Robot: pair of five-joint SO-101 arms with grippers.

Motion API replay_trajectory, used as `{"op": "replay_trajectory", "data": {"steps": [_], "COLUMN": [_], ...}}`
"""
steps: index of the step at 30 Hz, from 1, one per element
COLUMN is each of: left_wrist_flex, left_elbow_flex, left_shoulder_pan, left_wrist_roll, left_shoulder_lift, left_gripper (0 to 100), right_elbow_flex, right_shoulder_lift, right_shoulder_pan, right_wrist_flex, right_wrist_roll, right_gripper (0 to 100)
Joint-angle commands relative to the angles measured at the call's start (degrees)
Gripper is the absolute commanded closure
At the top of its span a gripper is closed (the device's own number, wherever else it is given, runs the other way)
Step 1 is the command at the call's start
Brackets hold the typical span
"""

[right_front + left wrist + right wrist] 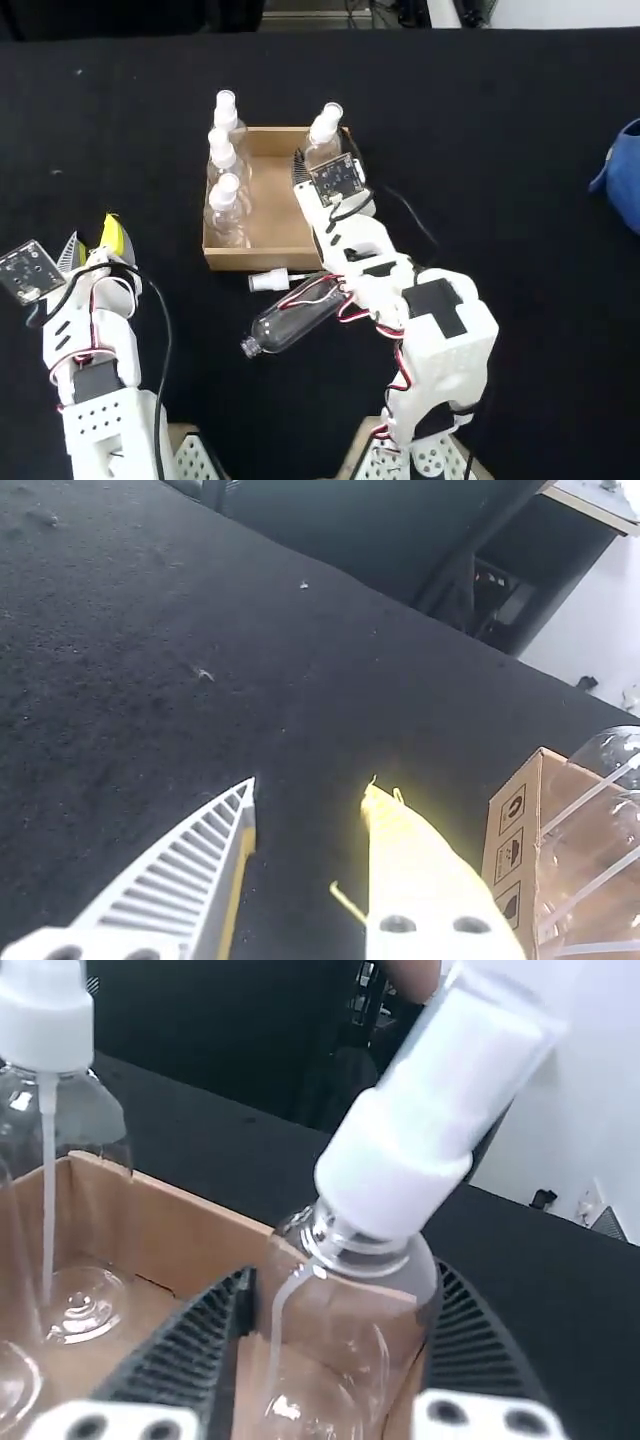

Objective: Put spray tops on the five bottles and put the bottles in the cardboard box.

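The cardboard box (270, 245) sits mid-table. Three clear bottles with white spray tops stand along its left wall (226, 115) (222, 157) (226, 208). A fourth topped bottle (324, 135) leans at the box's back right corner, and my right gripper (320, 158) is opening around it. In the right wrist view this bottle (350, 1310) sits between the black fingers (190, 1345), over the box wall (150, 1210). An uncapped bottle (295, 315) lies on the table in front of the box, with a loose spray top (270, 281) beside it. My left gripper (95, 240) (310, 800) is open at the left, holding nothing.
A blue object (625, 185) pokes in at the right edge. The right arm's body (430, 330) stretches over the table beside the lying bottle. In the left wrist view the box's corner (515, 840) is close to the yellow finger (420, 880).
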Motion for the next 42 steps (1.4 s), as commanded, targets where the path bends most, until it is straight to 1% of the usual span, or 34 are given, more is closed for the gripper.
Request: {"op": "replay_trajectory", "data": {"steps": [1, 3, 5, 11, 24, 31, 36, 42], "left_wrist_flex": [0.18, 0.18, 0.18, 0.18, 0.18, 0.18, 0.18, 0.18], "left_elbow_flex": [1.45, 1.45, 1.45, 1.45, 1.45, 1.45, 1.45, 1.45], "left_shoulder_pan": [1.1, 1.1, 1.1, 1.1, 1.1, 1.1, 1.1, 1.1], "left_wrist_roll": [0.44, 0.44, 0.44, 0.44, 0.44, 0.44, 0.44, 0.44], "left_shoulder_lift": [-0.26, -0.26, -0.26, -0.26, -0.26, -0.26, -0.26, -0.26], "left_gripper": [96, 96, 96, 96, 96, 96, 96, 96], "right_elbow_flex": [-1.1, -0.04, 0.75, 1.98, 2.07, 8.75, 12.35, 17.71], "right_shoulder_lift": [-4.62, -5.67, -6.29, -7.6, -8.22, -17.8, -25.1, -37.76], "right_shoulder_pan": [-0.79, -1.05, -1.67, -1.58, -0.62, -1.76, -1.49, 1.49], "right_wrist_flex": [-0.7, -0.7, -0.7, -0.88, -0.79, -0.26, 9.58, 18.11], "right_wrist_roll": [-0.09, -0.09, 0.0, 0.0, 0.0, -0.09, -0.18, -0.18], "right_gripper": [76.9, 71.9, 69.2, 71.2, 71.2, 71.2, 71.2, 71.2]}}
